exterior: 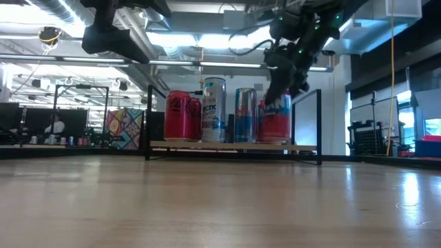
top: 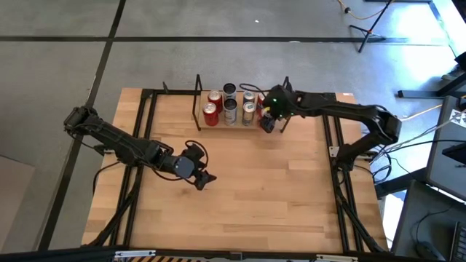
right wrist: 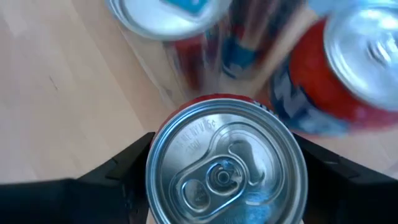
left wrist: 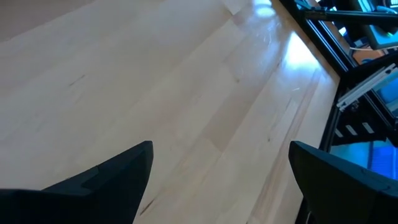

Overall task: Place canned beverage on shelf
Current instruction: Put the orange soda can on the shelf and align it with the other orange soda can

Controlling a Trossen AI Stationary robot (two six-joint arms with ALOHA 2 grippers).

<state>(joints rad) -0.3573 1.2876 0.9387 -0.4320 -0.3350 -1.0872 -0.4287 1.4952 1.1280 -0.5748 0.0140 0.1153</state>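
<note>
My right end effector [right wrist: 227,171] is gripping the red can [right wrist: 227,163] between its fingers, at the right end of the shelf [exterior: 227,145]. Just beyond it stand other cans [top: 230,108], already placed. What remains, I judge, is lowering and releasing. My left end effector [top: 202,178] waits open over the table [top: 277,196].

Table [top: 240,189]: pale wood planks, smooth, soft sheen under lights. Shelf [exterior: 231,145]: light wood board, thin black metal wire ends. Can [right wrist: 227,165]: bright brushed metal lid, glossy red side. Neighbouring cans [top: 230,109]: shiny metal, printed gloss. Right gripper [top: 268,122] fingers [right wrist: 118,180]: matt black plastic.
</note>
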